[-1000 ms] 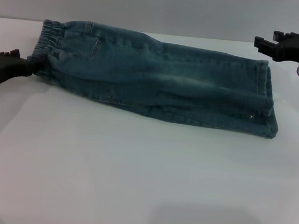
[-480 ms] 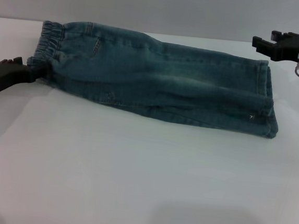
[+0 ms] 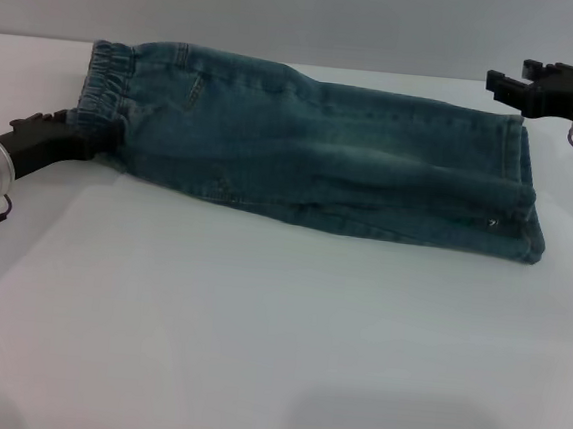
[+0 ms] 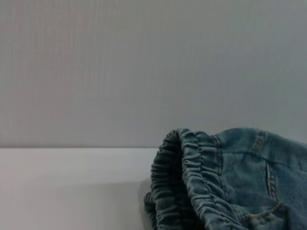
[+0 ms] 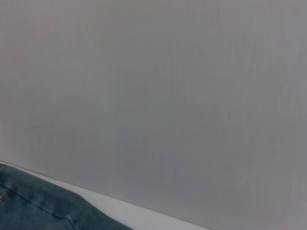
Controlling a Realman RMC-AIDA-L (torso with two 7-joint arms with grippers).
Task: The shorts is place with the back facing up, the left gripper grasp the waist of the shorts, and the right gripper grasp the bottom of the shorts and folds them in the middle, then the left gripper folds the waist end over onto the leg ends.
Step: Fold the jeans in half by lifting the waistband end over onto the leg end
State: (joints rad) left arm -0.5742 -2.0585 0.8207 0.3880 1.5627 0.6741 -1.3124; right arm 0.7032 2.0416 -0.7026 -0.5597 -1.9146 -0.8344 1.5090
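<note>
Soft even overhead light, faint shadow patch on the white table (image 3: 253, 372), mild haze

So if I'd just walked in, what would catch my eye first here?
Probably the shorts, faded blue-green denim folded lengthwise, stretched across the white table. At their ruched waist on the left, the left gripper, with a green light on its wrist, meets the fabric. The right gripper hangs apart, above the leg ends at far right.
</note>
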